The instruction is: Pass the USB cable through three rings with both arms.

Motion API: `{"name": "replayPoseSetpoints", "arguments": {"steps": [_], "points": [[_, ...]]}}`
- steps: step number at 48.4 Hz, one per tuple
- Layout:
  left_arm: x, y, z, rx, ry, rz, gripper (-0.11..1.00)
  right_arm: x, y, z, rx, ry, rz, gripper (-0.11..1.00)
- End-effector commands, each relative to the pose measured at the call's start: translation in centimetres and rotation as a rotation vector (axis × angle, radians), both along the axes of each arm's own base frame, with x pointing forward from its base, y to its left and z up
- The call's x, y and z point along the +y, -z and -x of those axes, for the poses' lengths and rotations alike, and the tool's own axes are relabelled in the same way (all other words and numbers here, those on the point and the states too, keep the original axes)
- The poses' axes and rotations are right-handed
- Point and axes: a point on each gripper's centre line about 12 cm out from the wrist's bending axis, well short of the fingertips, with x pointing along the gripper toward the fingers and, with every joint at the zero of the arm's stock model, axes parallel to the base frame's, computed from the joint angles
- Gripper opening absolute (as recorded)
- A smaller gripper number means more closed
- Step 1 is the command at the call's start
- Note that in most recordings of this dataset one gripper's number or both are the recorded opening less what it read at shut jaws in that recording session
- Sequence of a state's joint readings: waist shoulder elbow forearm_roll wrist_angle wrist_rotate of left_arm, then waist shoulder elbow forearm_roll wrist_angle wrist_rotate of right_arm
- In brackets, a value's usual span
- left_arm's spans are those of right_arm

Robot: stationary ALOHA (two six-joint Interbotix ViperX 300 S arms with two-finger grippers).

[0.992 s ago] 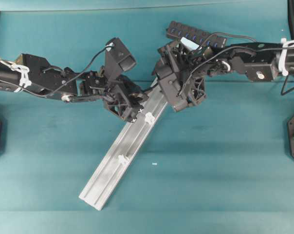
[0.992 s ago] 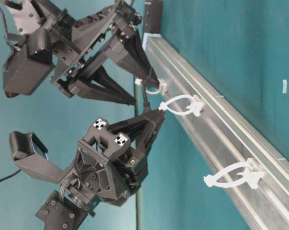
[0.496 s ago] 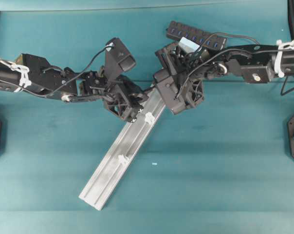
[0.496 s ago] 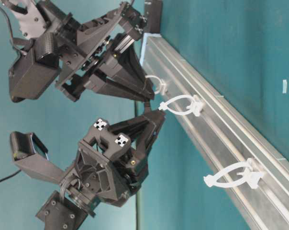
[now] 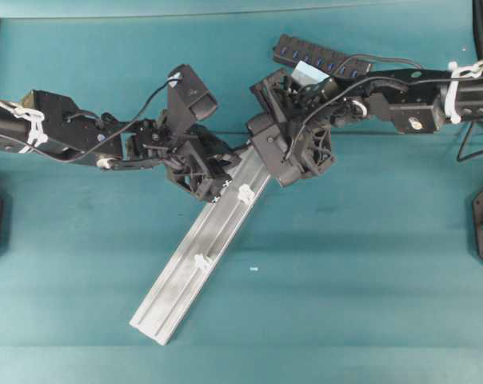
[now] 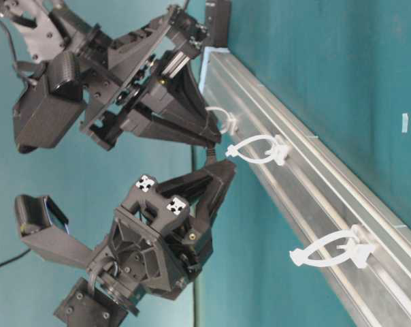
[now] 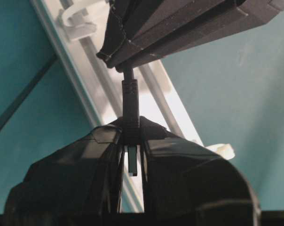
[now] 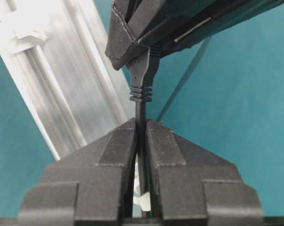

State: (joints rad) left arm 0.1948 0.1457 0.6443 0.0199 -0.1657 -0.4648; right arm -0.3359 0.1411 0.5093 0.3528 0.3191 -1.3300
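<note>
A: R side first?
B: The right gripper (image 8: pixel 141 125) has its jaws pressed tight on the USB cable (image 8: pixel 140 101), on the thin cord just below the ribbed collar.
A: And L?
B: The left gripper (image 7: pixel 131 123) has a narrow gap between its jaws, w/ the plug (image 7: pixel 130 96) sitting in it and the slim metal tip inside. Can't tell if it's actually clamped.
A: Cable look?
B: Dark grey-black. Only a short straight stretch shows, running tip to tip btwn the two grippers. That's just beside the upper end of the rail (image 5: pixel 195 264).
A: Rings?
B: Whitish translucent loops standing off the rail. The first ring (image 6: pixel 222 121) is partly behind the R fingers. The second ring (image 6: pixel 256 150) is right by the L tip and the third ring (image 6: pixel 335 251) is well apart down the rail. Can't tell if the cord is thru any of them.
A: Room around?
B: The hub (image 5: pixel 321 56) lies behind the R wrist. There's bare teal table (image 5: pixel 369 264) either side of the rail, and the rail's lower end is free.
</note>
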Motion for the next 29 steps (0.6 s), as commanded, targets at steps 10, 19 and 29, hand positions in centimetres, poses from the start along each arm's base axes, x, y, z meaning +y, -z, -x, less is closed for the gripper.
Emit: {"name": "replayPoseSetpoints", "arguments": {"steps": [10, 19, 29], "points": [[-0.6, -1.6, 1.0, -0.011, 0.010, -0.001, 0.75, -0.5, 0.7, 0.6, 0.093, -0.085, 0.058, 0.07], [-1.2, -2.7, 2.8, -0.007, 0.013, 0.003, 0.94, -0.6, 0.8, 0.7, 0.103, -0.107, 0.080, 0.07], [-1.7, -4.2, 5.3, -0.034, 0.013, -0.001, 0.94, -0.4, 0.7, 0.8, 0.112, -0.164, 0.111, 0.07]]}}
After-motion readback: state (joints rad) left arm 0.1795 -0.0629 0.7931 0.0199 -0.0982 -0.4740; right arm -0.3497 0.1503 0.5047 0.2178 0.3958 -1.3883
